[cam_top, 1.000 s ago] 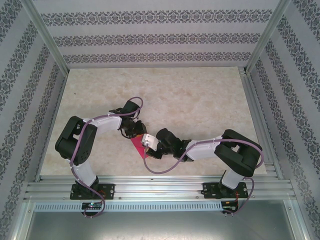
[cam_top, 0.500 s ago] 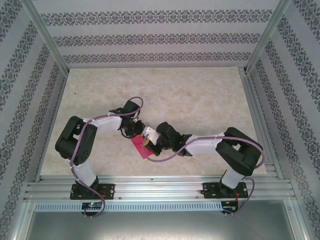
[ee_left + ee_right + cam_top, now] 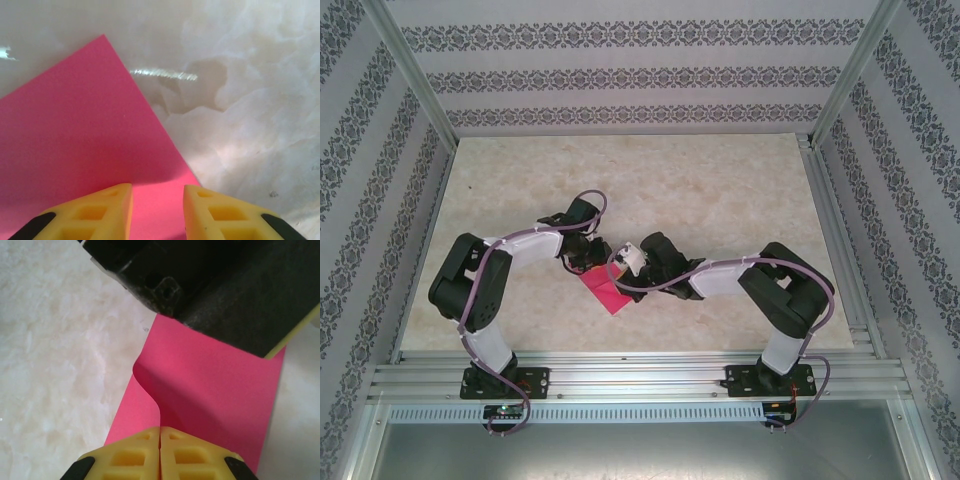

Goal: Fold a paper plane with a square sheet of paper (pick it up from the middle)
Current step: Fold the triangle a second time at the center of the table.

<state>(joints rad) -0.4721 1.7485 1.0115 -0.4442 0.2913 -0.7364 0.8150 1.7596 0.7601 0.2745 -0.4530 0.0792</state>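
The right gripper (image 3: pixel 160 436) has its two yellow fingers pressed together with no gap between them. A lifted edge of the square sheet of paper (image 3: pixel 215 385) curls up off the surface and runs straight into the seam where the fingers meet, so they are pinched on that edge. Just ahead of the fingertips the magenta sheet bulges in a soft curve to the left, and flattens out further forward and to the right. Beyond it, across the far end of the sheet, sits the left arm's black wrist housing (image 3: pixel 225 285), close above the paper. The pale marbled table (image 3: pixel 60 340) spreads out to the left of the fingers.

The left gripper (image 3: pixel 157 194) has its yellow fingers apart, with pink paper showing plainly in the gap. The fingers stand over the sheet; I cannot tell whether their tips touch it. Ahead of them the sheet runs forward and to the left, ending in a sharp corner at its far end, and its straight right edge slants back toward the right finger. Bare table lies past that edge.

From above, both grippers meet nose to nose over the far end of the sheet, which trails back from them toward the arm bases. Farther out are the table's far half and the patterned walls (image 3: pixel 620 80).
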